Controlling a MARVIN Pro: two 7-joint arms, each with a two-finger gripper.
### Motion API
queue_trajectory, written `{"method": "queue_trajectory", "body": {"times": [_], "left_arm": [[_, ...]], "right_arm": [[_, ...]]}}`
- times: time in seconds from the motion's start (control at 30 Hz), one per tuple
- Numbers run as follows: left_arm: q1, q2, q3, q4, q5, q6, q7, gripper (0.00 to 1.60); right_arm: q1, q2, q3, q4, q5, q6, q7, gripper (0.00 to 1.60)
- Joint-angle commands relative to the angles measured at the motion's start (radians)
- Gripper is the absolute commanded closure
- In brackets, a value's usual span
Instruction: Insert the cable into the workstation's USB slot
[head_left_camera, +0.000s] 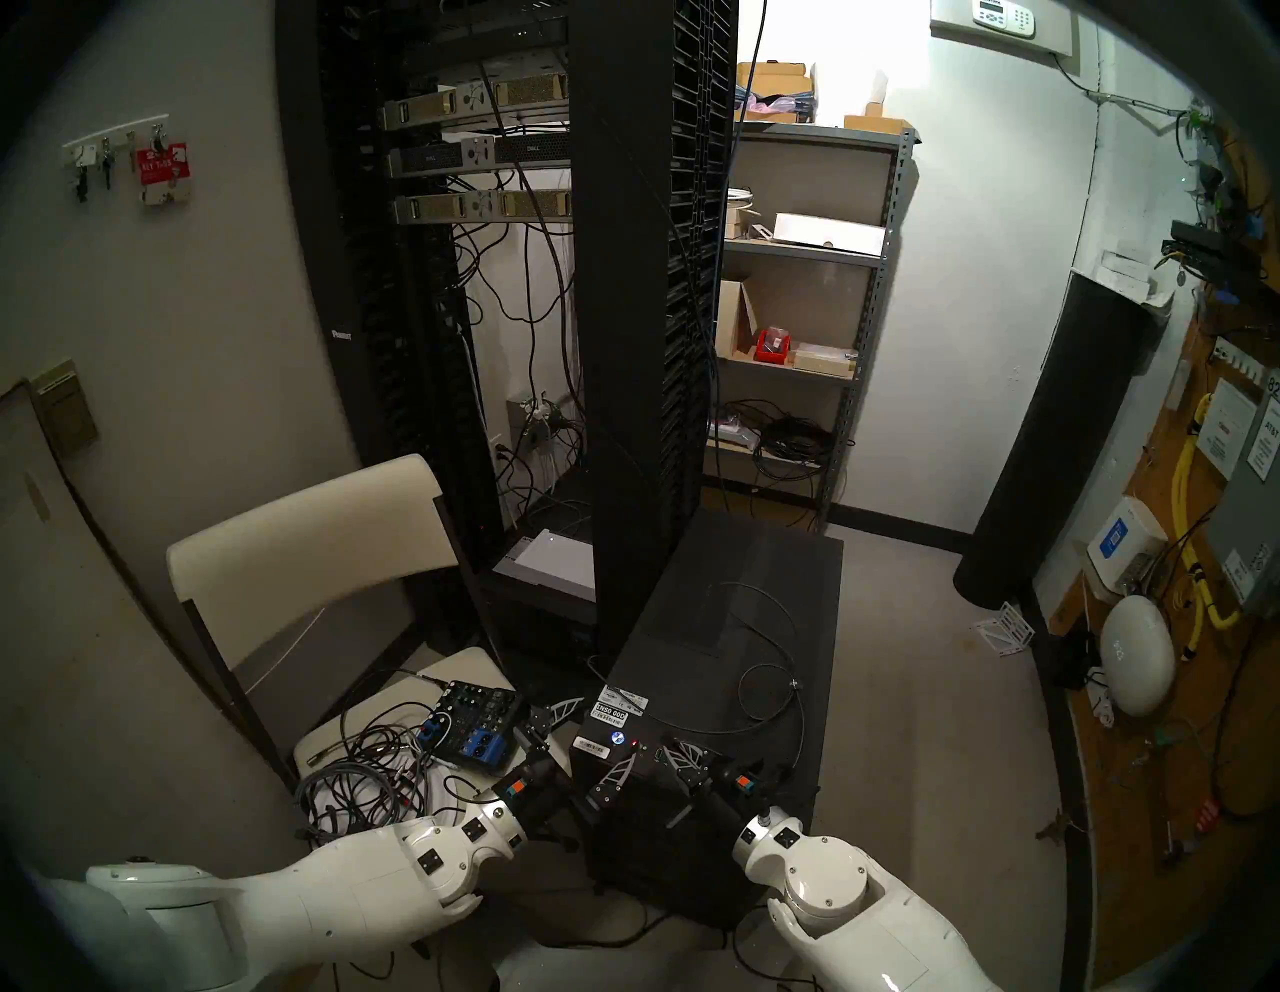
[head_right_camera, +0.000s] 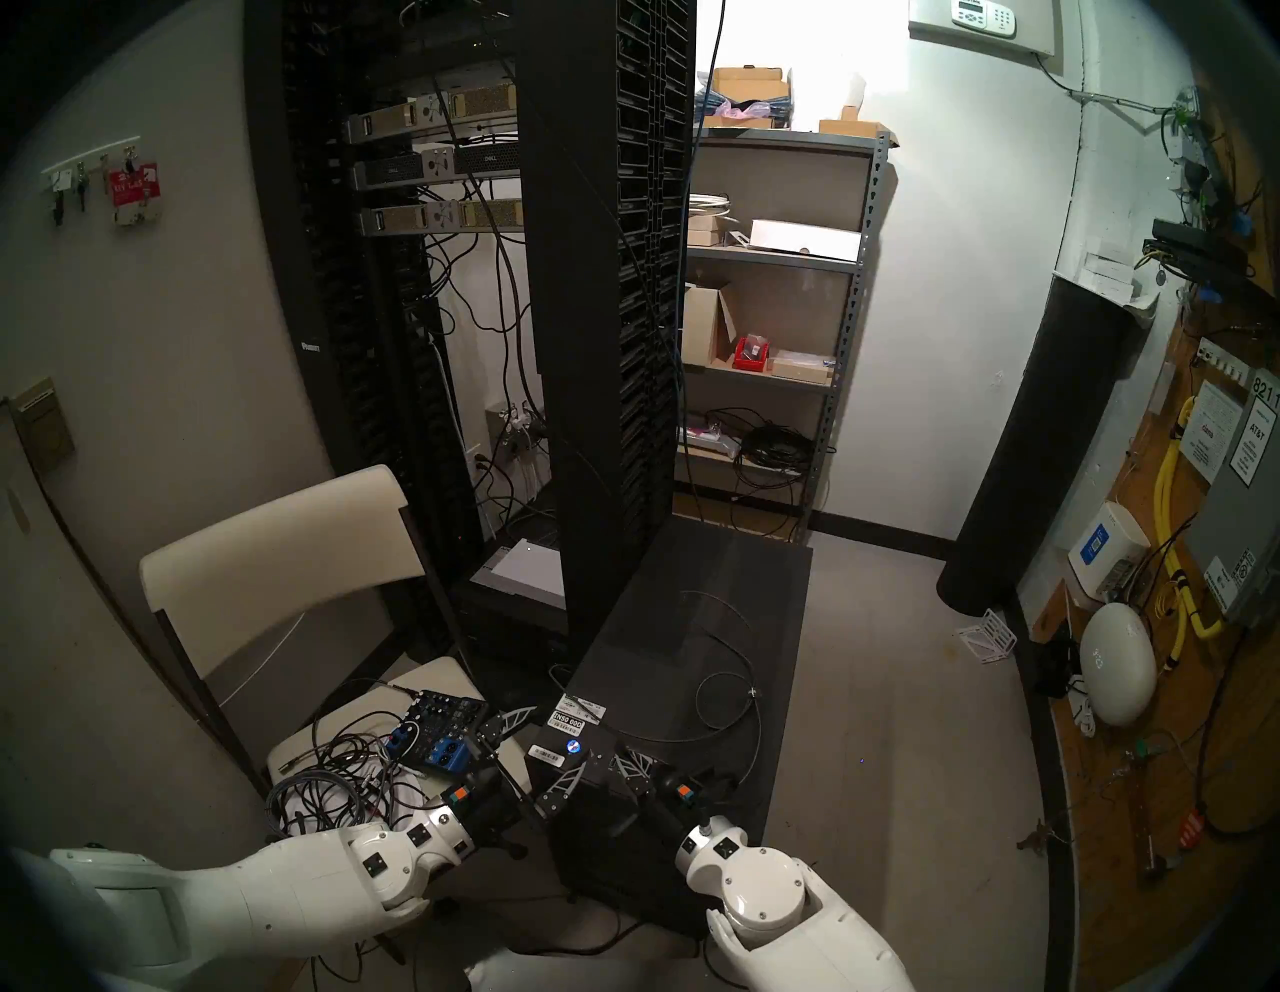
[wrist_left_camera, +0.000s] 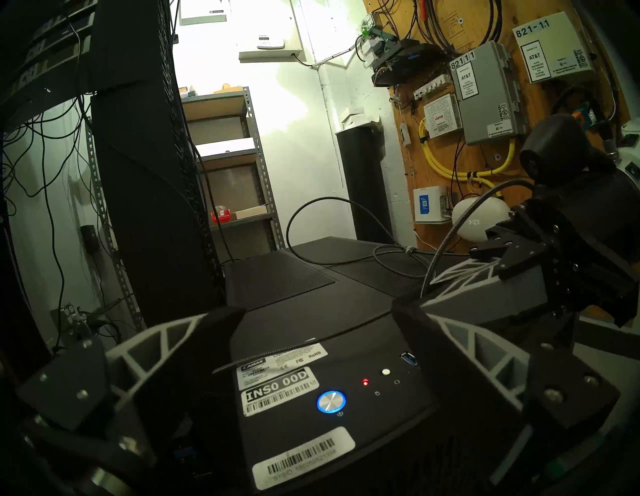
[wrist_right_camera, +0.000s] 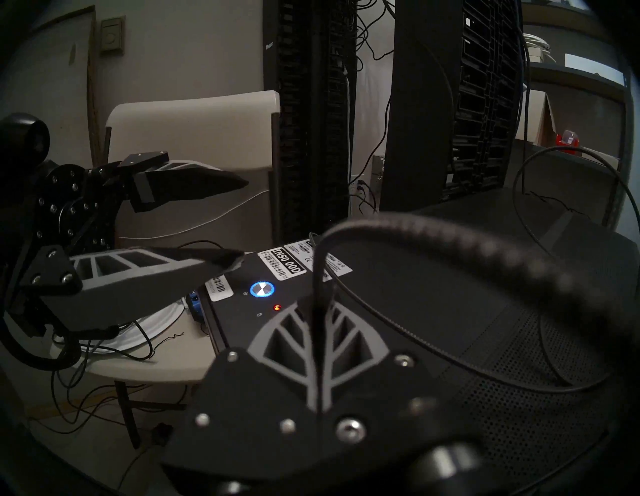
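Note:
The workstation (head_left_camera: 748, 568) is a black tower with barcode stickers, a blue-lit button (wrist_left_camera: 331, 401) and a red LED (wrist_left_camera: 365, 382). A blue USB slot (wrist_left_camera: 408, 356) sits right of them, partly behind a finger. The thin dark grey cable (head_left_camera: 762, 668) loops over the tower's top, with its silvery fitting (wrist_left_camera: 408, 249) midway. My right gripper (wrist_right_camera: 317, 301) is shut on the cable near its end, tips over the front panel; the plug is hidden between the fingers. My left gripper (head_left_camera: 602, 731) is wide open and empty, straddling the tower's front left corner.
A white folding chair (head_left_camera: 312, 547) on the left holds an audio mixer (head_left_camera: 471, 727) and a heap of cords (head_left_camera: 360, 776). The tall black server rack (head_left_camera: 644, 312) stands along the tower's left side. A metal shelf (head_left_camera: 796, 312) and a black cylinder (head_left_camera: 1053, 443) are further back.

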Motion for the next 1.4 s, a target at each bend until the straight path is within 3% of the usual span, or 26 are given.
{"method": "queue_trajectory", "body": {"times": [0.0, 0.07, 0.23, 0.3, 0.4, 0.5, 0.83, 0.9, 1.37], "left_arm": [[-0.013, -0.011, -0.004, 0.002, 0.003, -0.014, -0.002, 0.00], [-0.014, -0.012, -0.004, 0.003, 0.004, -0.015, -0.003, 0.00], [-0.015, -0.014, -0.004, 0.006, 0.003, -0.017, -0.006, 0.00], [-0.016, -0.014, -0.003, 0.006, 0.004, -0.017, -0.007, 0.00], [-0.016, -0.015, -0.003, 0.006, 0.004, -0.017, -0.008, 0.00], [-0.016, -0.015, -0.003, 0.006, 0.005, -0.017, -0.008, 0.00], [-0.014, -0.016, -0.004, 0.013, 0.003, -0.019, -0.009, 0.00], [-0.013, -0.017, -0.004, 0.015, 0.003, -0.021, -0.009, 0.00], [-0.013, -0.022, -0.005, 0.022, 0.008, -0.029, -0.004, 0.00]], "right_arm": [[-0.028, -0.004, 0.001, 0.011, 0.005, -0.016, -0.012, 1.60], [-0.028, -0.001, 0.002, 0.006, 0.015, -0.025, -0.002, 1.60], [-0.029, 0.003, 0.003, -0.007, 0.025, -0.050, 0.003, 1.39], [-0.030, 0.007, 0.001, -0.015, 0.026, -0.047, 0.006, 1.14], [-0.033, 0.004, 0.000, -0.020, 0.028, -0.062, 0.001, 1.12], [-0.035, 0.005, -0.001, -0.026, 0.026, -0.061, -0.003, 0.94], [-0.039, 0.011, -0.001, -0.050, 0.016, -0.060, -0.016, 0.87], [-0.044, 0.015, 0.001, -0.061, 0.017, -0.057, -0.018, 0.74], [-0.119, 0.057, 0.010, -0.166, 0.021, -0.007, -0.038, 0.82]]}}
